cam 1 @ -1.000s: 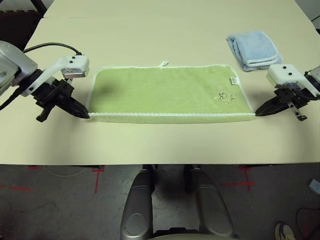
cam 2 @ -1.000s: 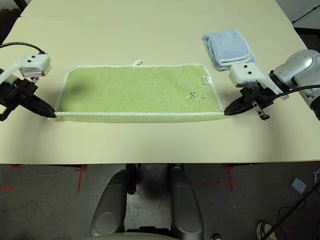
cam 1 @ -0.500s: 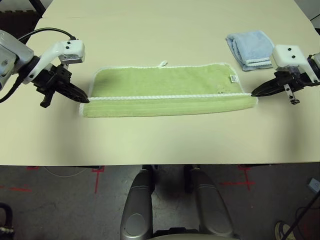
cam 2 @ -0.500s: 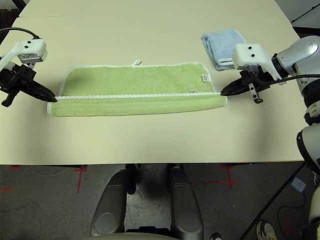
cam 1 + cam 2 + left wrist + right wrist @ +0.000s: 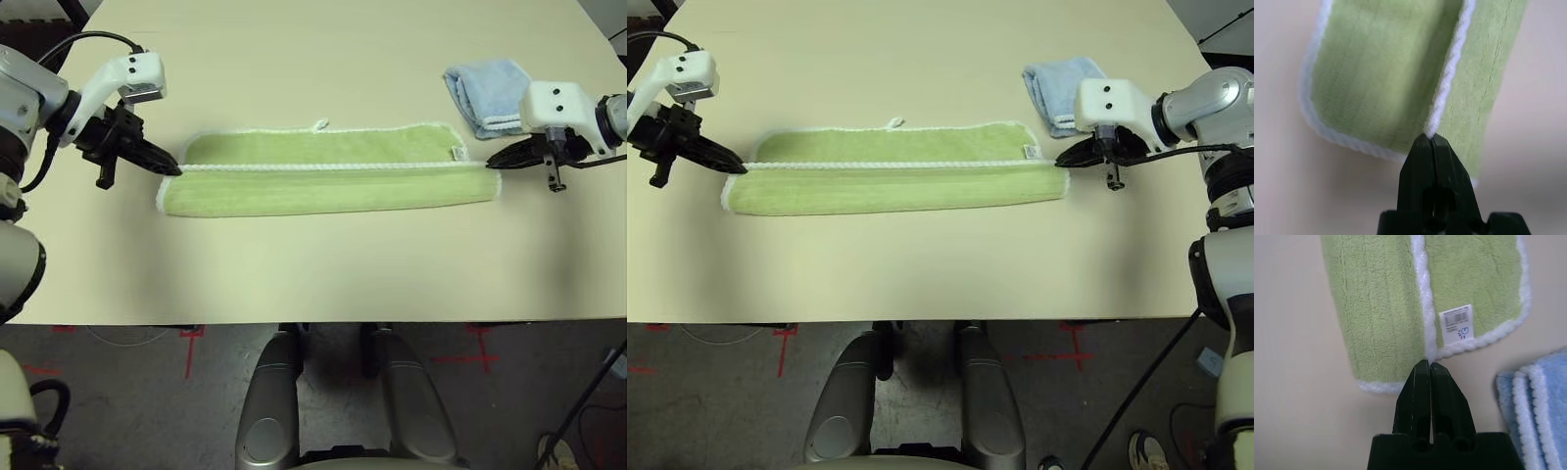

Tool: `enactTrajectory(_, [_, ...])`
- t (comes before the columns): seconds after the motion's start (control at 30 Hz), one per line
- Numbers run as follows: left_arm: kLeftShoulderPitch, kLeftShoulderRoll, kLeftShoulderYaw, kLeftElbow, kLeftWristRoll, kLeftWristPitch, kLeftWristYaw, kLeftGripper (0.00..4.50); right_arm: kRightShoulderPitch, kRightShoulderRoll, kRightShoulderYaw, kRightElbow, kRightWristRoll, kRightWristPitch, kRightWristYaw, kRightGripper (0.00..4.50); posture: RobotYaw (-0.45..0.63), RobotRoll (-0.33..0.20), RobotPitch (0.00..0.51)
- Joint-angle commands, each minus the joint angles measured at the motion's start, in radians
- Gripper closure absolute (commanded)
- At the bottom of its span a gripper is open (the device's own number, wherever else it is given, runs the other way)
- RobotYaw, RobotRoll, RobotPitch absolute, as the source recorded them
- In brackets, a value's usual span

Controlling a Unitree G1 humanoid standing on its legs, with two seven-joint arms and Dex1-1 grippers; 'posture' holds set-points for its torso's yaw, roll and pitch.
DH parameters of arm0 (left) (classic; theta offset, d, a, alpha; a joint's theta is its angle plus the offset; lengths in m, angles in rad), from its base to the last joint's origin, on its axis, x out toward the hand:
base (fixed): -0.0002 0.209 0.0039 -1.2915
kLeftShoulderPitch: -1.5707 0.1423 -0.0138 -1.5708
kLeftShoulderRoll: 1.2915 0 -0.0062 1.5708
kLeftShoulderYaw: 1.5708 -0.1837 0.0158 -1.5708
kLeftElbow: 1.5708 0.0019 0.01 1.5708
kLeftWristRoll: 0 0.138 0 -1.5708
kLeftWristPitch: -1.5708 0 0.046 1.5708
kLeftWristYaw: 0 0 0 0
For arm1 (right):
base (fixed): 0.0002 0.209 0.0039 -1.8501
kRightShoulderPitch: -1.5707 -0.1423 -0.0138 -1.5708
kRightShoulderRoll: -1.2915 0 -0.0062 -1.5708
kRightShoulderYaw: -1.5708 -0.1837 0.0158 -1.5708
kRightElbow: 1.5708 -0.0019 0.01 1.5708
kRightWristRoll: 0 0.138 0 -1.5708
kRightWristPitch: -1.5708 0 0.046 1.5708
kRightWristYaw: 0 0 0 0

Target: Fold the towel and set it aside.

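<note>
Mid-bench, the towel (image 5: 328,174) lies partly folded lengthwise. The left end effector (image 5: 174,169) and right end effector (image 5: 493,163) each pinch a corner of its white-edged hem; finishing folds and setting aside remain.

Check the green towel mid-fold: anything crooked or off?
Nothing stands out. The towel lies straight, each gripper, left and right, pinching an end of the white-edged flap, level across. The blue towel sits apart.

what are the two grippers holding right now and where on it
Both hold the green towel by its white-stitched edge: the left gripper pinches the left end, the right gripper the right end.
</note>
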Motion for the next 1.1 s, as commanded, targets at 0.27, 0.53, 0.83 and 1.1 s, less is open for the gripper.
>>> enactTrajectory(0.27, [0.013,-0.035,0.242,0.057,0.254,-0.039,0.056,4.49,-0.010,0.016,-0.071,0.033,-0.093,-0.043,-0.128,4.50,0.04,0.000,0.321])
enactTrajectory(0.53, [0.024,-0.053,0.360,0.059,0.362,-0.051,0.104,4.49,-0.017,0.037,-0.102,0.033,-0.127,-0.060,-0.191,4.50,0.04,0.000,0.325])
enactTrajectory(0.83, [0.043,-0.083,0.452,0.069,0.440,-0.106,0.253,4.49,-0.016,0.055,-0.090,0.033,-0.198,-0.054,-0.307,4.50,0.04,0.000,0.325])
enactTrajectory(1.1, [0.052,-0.097,0.490,0.079,0.491,-0.136,0.307,4.49,-0.002,0.066,-0.092,0.037,-0.239,-0.054,-0.342,4.50,0.03,0.000,0.327])
